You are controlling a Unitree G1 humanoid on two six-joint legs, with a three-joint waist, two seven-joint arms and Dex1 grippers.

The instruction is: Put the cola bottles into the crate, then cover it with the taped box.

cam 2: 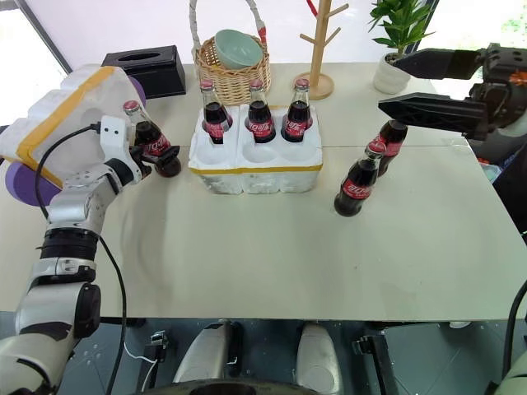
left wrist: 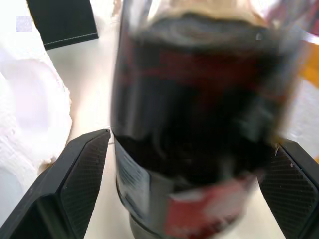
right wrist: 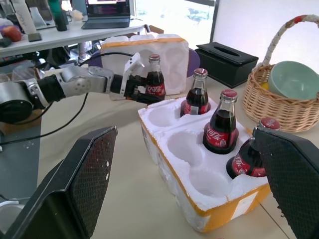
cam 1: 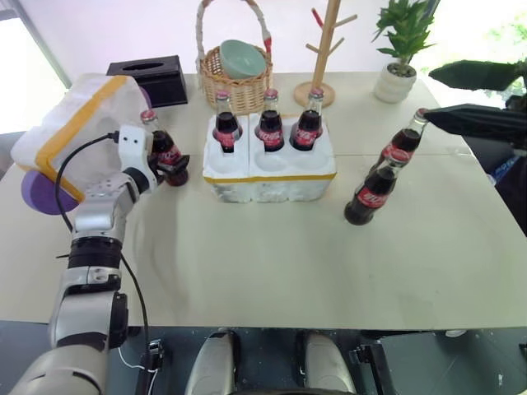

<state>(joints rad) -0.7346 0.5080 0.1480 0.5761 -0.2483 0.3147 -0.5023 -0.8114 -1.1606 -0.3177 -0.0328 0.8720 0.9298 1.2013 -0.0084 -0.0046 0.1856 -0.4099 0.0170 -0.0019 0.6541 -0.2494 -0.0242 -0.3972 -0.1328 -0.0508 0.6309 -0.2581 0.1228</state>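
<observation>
The crate [cam 1: 269, 169] sits at centre table, yellow band around its sides. Three cola bottles [cam 1: 270, 122] stand upright in its far row of wells; the three near wells are unfilled. A fourth bottle [cam 1: 164, 150] stands on the table at the crate's 9 o'clock, between the fingers of the left gripper [cam 1: 170, 167]; its fingers are spread, one on either side of the bottle's lower body, and contact cannot be confirmed. Two further bottles [cam 1: 376, 188] stand together on the table at the crate's 3 o'clock, apart from it. The right gripper [cam 2: 391, 82] hangs above them, fingers spread wide and holding nothing. The taped box [cam 1: 78, 127] lies tilted at the table's left edge, beyond the left gripper.
</observation>
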